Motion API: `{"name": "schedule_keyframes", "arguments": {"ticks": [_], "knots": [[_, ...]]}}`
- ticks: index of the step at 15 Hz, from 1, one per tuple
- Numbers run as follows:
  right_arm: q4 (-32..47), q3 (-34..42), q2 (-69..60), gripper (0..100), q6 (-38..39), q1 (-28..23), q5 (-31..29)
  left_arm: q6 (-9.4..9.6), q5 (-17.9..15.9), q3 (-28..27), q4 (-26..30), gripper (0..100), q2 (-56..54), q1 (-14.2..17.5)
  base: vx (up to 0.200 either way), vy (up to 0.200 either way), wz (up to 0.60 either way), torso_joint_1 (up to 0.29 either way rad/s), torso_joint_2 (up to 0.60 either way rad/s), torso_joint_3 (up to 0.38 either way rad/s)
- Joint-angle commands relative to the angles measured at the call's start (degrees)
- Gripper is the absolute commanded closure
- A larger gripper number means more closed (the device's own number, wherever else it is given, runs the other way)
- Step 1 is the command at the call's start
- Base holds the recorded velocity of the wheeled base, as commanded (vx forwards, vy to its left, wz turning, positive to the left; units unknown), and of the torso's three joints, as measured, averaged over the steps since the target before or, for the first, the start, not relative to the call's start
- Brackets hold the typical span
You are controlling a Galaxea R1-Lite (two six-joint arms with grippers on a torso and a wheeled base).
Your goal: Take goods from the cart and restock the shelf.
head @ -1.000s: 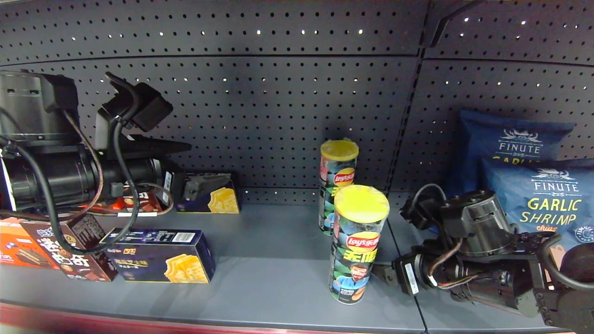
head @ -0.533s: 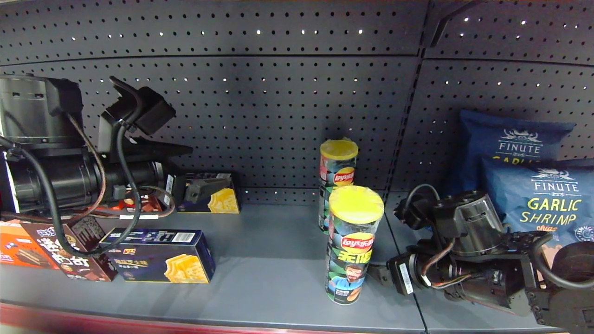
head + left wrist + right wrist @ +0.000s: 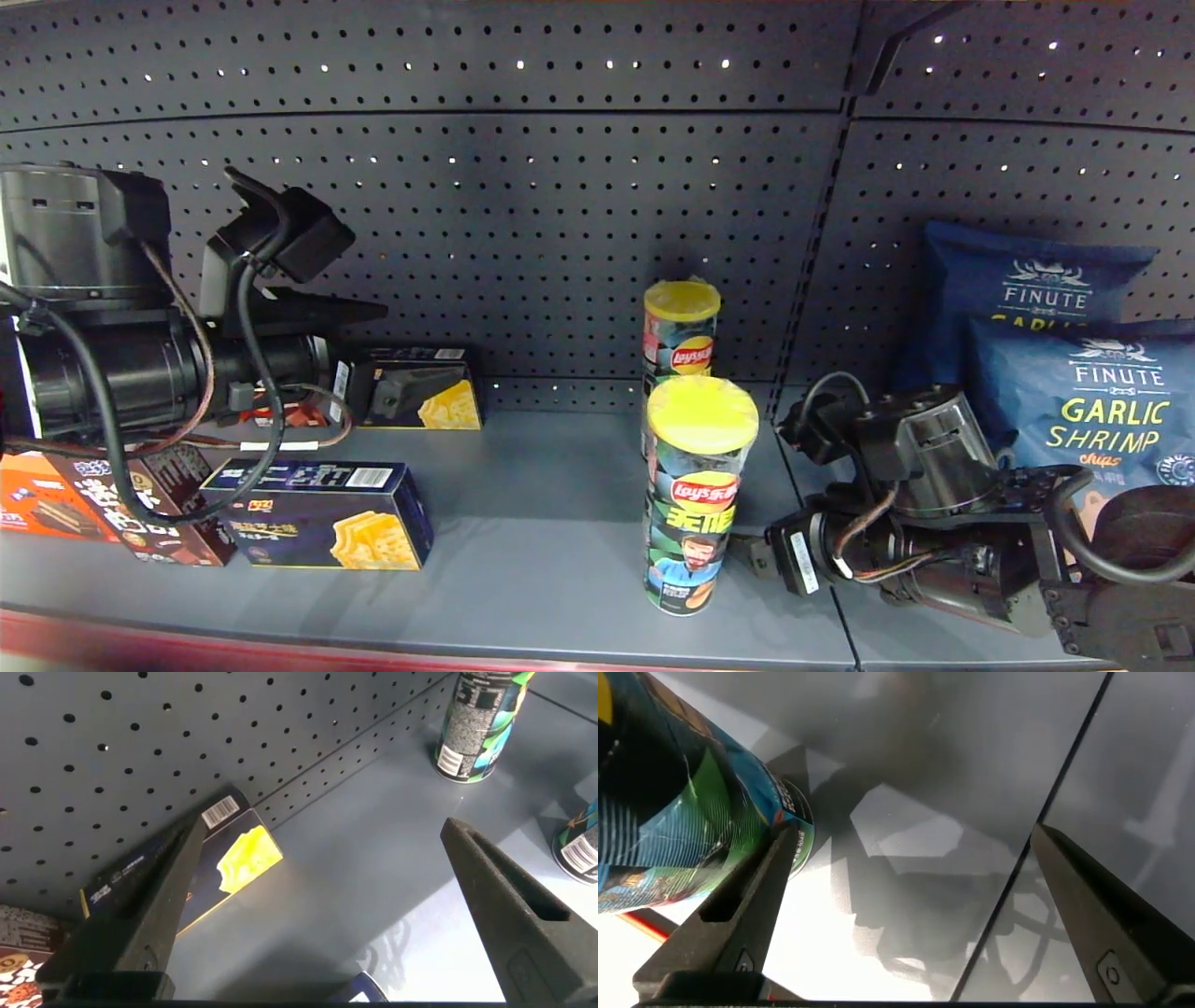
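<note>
Boxes sit furthest left of the front chip can (image 3: 700, 495) on the shelf (image 3: 541, 560): an orange box (image 3: 28, 499), a brown box (image 3: 140, 523) and a navy box (image 3: 322, 513) with a yellow wafer picture, all near the front lip, all closed. A second navy box (image 3: 429, 392) lies left of the can too, but further back, against the pegboard (image 3: 523, 205).

The left gripper (image 3: 322, 831) hangs right at that back box. Head view mostly gives you the bulky arm there. The left wrist view is the one that shows the fingers spread wide, with bare shelf, the back box's wafer-picture end and a corner of the other navy box between them and one finger (image 3: 149, 924) overlapping the box's side.

Straight behind the front can, close to it, stands the back chip can (image 3: 681, 341). Both are standing with yellow lids on, so no telling what's inside.

Just right of the front can, low by its base, is the right gripper (image 3: 910, 835). In the head view the can hides the fingertips. The right wrist view shows the fingers held apart, and the can's lower end sits on the outer side of one finger (image 3: 738, 924), not in the gap. Touching or just beside it, I can't say.

Well right of the can, two sealed blue chip bags lean at the pegboard, the front bag (image 3: 1092, 411) partly covering the rear bag (image 3: 1018, 271).
</note>
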Motion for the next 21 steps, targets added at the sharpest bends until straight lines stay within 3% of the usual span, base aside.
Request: {"name": "schedule_keyframes", "arguments": {"ticks": [1,7,12,16,19,21], "knots": [[0.0,-0.1,0.0,0,0.0,0.1,-0.1,0.02,0.0,0.0,0.0,0,0.0,0.0,0.000,0.000,0.00,0.000,0.00,0.000],[0.0,0.4,-1.6,0,0.3,0.3,-0.2,0.02,0.1,0.1,0.1,0,-0.4,0.1,0.000,0.000,0.00,0.000,0.00,0.000],[0.6,-2.7,-15.8,0,0.2,-0.5,-3.2,0.02,0.2,1.6,0.0,0,-7.9,-0.1,0.000,0.000,0.00,0.000,0.00,0.000],[1.6,0.3,-27.1,0,-0.1,-0.2,-6.5,-0.69,0.3,5.8,0.0,0,-16.8,0.2,0.000,0.000,0.00,0.000,0.00,0.000],[2.3,8.8,-42.8,0,-0.3,-0.7,-13.6,-2.27,0.3,17.7,0.0,0,-31.3,6.5,0.000,0.000,0.00,0.000,0.00,0.000],[2.3,16.9,-50.6,0,-0.3,-0.8,-20.7,-2.45,1.1,26.0,0.1,0,-40.7,8.7,0.000,0.000,0.00,0.000,0.00,0.000]]}}
